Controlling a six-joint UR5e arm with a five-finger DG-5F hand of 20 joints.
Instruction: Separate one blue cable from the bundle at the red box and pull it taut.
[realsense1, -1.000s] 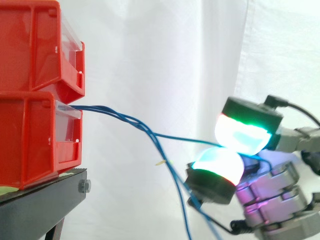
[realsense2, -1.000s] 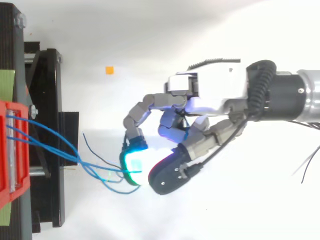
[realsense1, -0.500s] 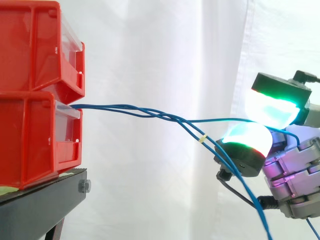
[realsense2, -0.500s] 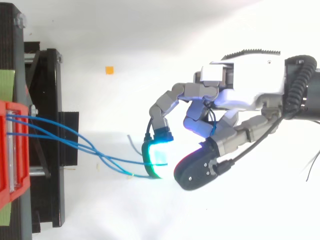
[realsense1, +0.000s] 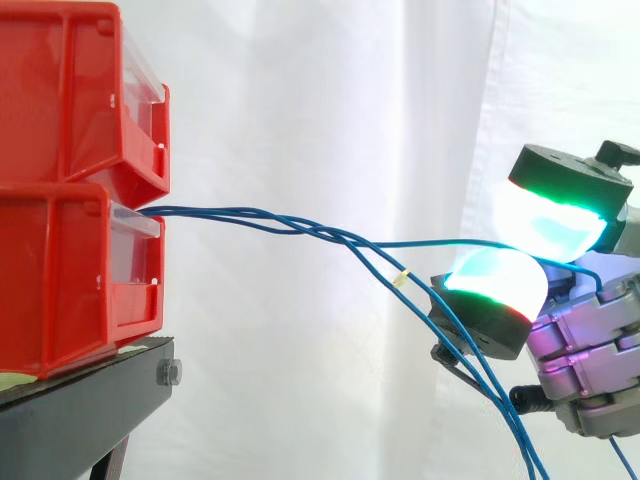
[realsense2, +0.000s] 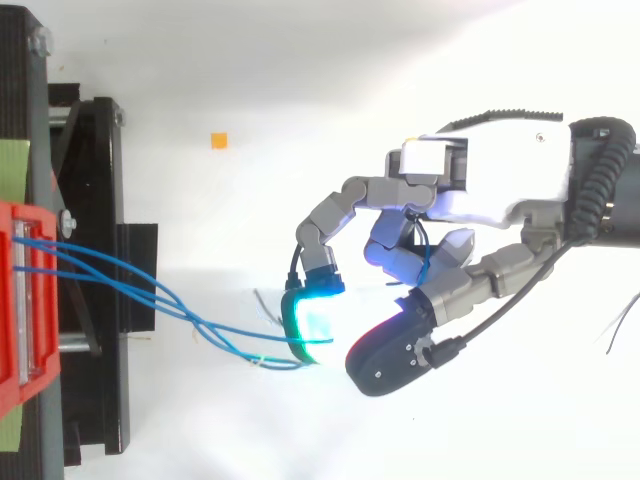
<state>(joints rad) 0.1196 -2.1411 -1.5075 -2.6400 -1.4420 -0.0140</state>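
Red box (realsense1: 60, 280) = lower of 2 stacked bins, sitting on black stand (realsense1: 80, 400). The 2nd red bin (realsense1: 60, 90) is directly on top of it. Blue strands leave the box's front opening, just over its clear top lip, as a bundle (realsense1: 240, 214) & run away from the box roughly level. A short way out from the box they cross & twist over each other, then split.

One blue cable (realsense1: 420, 243) carries on about level w/ the box's top edge, nearly straight w/ a slight sag. It ends at the hand (realsense2: 500, 195), which is well away from the box on the side its front faces. Hand is closed in a pinch: fingers curled, 2 glowing pads (realsense1: 553, 218) brought together, upper one green/cyan, lower one cyan w/ red rim. The cable goes in betw. them. Top view shows the same pinch, cyan fingertip (realsense2: 310, 318) against the dark thumb tip.

Other strands fall away after the twist. They slope down past the box-facing side of the lower pad & leave the side view at the bottom, below the box's base level. Small yellow tag (realsense1: 400, 280) sits on one of these, approx. level w/ the box's mid-height.

White curtain (realsense1: 320, 100) hangs behind. In top view a tiny orange square (realsense2: 218, 140) lies on the white floor, out from the box front & off to one side of the cable run.
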